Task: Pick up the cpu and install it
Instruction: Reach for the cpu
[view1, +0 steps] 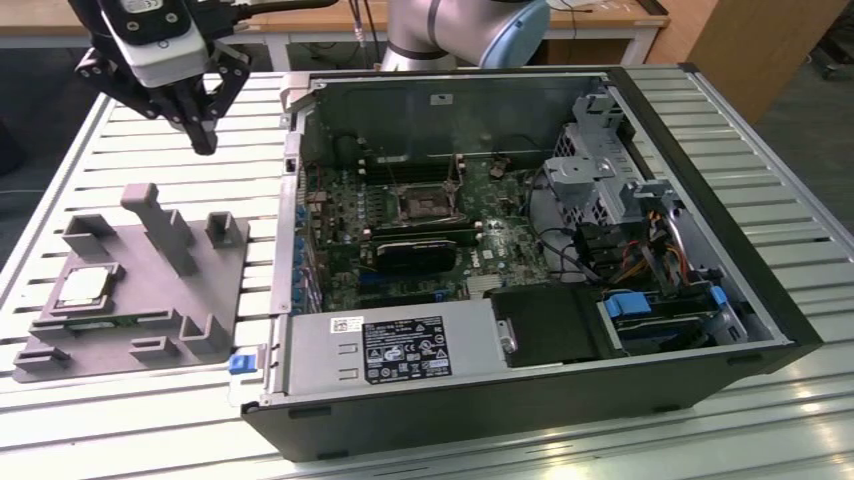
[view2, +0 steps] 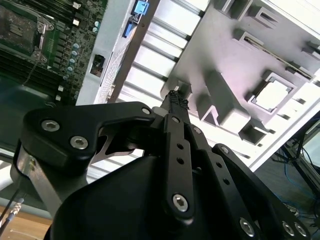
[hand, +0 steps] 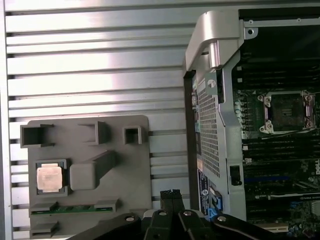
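Observation:
The cpu (view1: 83, 287), a small silver square chip, lies flat in a recess of the grey plastic block (view1: 147, 300) at the exterior view's left. Both wrist views show the cpu (hand: 49, 177) (view2: 272, 95) seated in the block. My gripper (view1: 203, 143) hangs high above the slatted table, beyond the block and well apart from the chip. Its fingertips (hand: 171, 192) (view2: 176, 96) are pressed together with nothing between them. The motherboard's dark metal-framed socket (view1: 424, 203) (hand: 287, 111) sits inside the open computer case.
The open computer case (view1: 721, 150) takes up the middle and right of the slatted metal table (view1: 80, 180). A power supply (view1: 387, 350) lies along its near side, drive cages and cables at its right. Upright posts (view1: 160, 225) rise from the grey block.

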